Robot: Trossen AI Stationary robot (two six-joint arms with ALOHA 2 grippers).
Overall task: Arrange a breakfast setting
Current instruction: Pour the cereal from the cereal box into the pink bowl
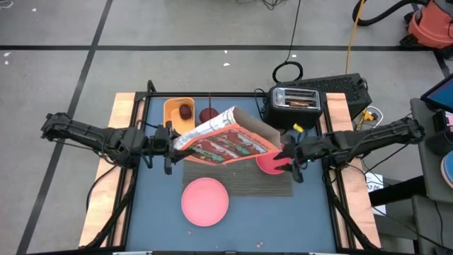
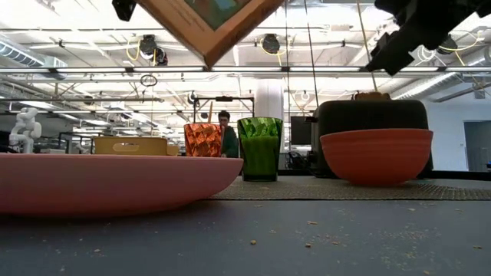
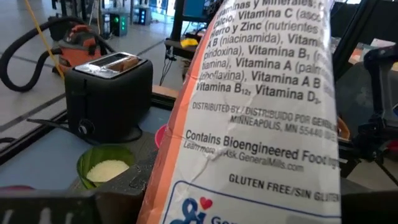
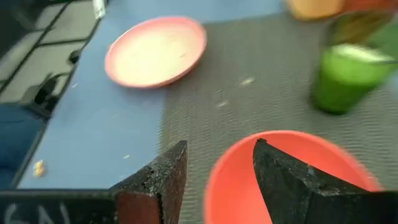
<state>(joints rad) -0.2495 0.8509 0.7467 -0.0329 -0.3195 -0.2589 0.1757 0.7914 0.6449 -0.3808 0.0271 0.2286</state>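
Blue tabletop (image 1: 156,212) carries the dark woven placemat (image 1: 241,185), our landmark. Above it, the left gripper (image 1: 172,144) pinches a tilted orange cereal box (image 1: 223,142) (label facing its wrist camera). Flat pink round plate (image 1: 205,201) lies partly over the mat's edge. On the mat, the right gripper (image 4: 217,177) hangs spread over the pink-red bowl (image 4: 280,180), small green cup (image 4: 343,78) nearby.

One plate (image 1: 205,201), one bowl (image 2: 376,155), two cups (image 2: 259,147).
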